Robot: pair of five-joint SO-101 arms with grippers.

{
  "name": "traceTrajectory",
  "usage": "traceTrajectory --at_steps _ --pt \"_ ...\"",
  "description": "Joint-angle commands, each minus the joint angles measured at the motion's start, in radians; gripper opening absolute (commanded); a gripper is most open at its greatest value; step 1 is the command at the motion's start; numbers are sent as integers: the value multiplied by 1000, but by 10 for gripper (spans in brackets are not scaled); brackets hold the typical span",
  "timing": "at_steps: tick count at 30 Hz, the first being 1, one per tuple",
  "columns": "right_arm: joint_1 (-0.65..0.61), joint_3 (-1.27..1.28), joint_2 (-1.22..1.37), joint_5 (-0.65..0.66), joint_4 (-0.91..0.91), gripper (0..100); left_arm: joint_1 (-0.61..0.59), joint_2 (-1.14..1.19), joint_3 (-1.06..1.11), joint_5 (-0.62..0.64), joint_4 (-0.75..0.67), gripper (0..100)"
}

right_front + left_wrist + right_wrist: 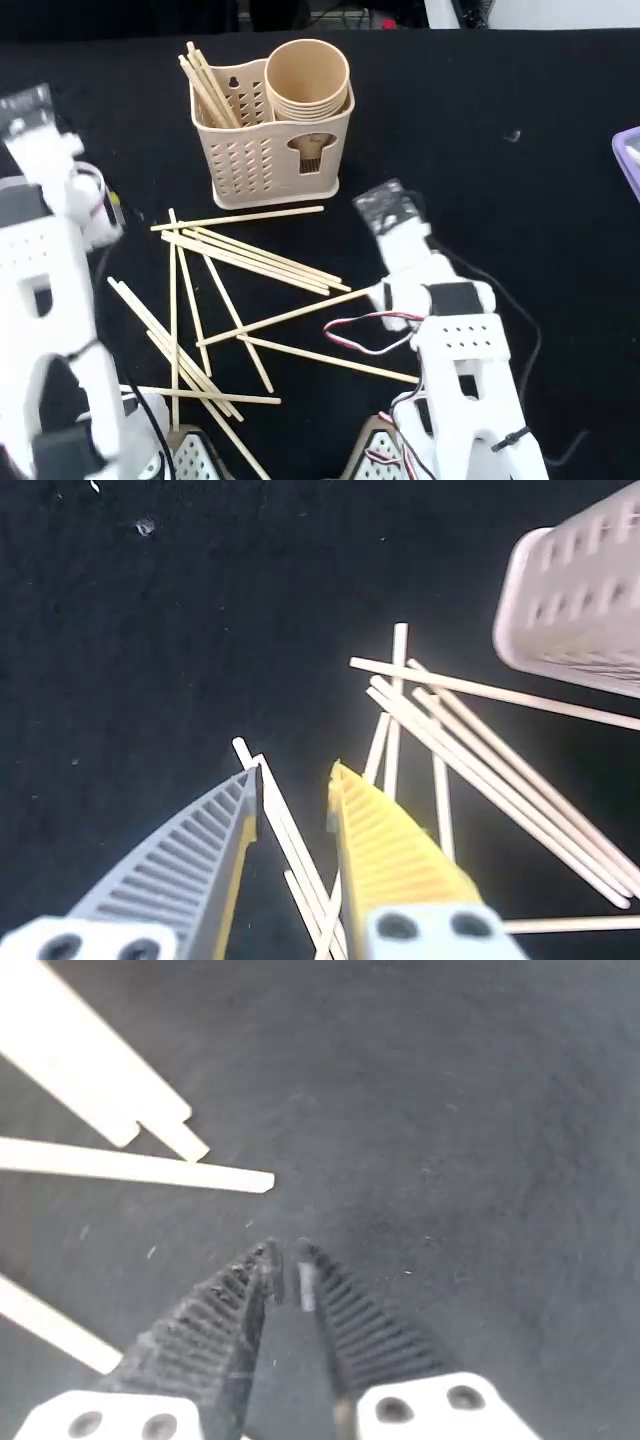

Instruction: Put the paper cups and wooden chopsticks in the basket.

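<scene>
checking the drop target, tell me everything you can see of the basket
The basket is a beige, plastic-looking caddy with slotted walls, a utensil-shaped cutout in front and two compartments. It stands upright at the far middle of the black table. One compartment holds a stack of paper cups; the other holds a few chopsticks leaning outward. Loose chopsticks lie just in front of its base; contact cannot be told.

in the left wrist view your basket [575, 590] is cut off by the picture's edge. inside the basket, its wall hides the lower parts of the paper cups [307, 80] and the standing chopsticks [208, 85]. right of the basket, a speck [512, 135] on the desk [480, 200] is too small to tell. farther right, a purple thing [630, 160] is cut by the edge.
</scene>
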Motion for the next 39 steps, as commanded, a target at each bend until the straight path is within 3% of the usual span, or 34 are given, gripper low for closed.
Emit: traceTrajectory --at_steps 1,4,9,14,18,27,39 --pt "-127 -73 -38 101 115 206 -5 -184 341 -11 -265 123" --pt "-288 -77 -36 135 173 208 -7 -284 524 -11 -413 124" --pt "-577 -71 -27 114 169 191 -25 -333 575 -2 -414 123" --pt "-690 -70 4 29 92 270 -84 -324 607 69 -446 126" --pt "-729 -107 125 37 57 317 -127 -295 627 81 -493 124" --pt "-732 -220 475 222 -32 317 -133 -219 619 120 -506 123" --pt "-618 -369 750 264 -84 305 -133 -218 619 124 -503 123"
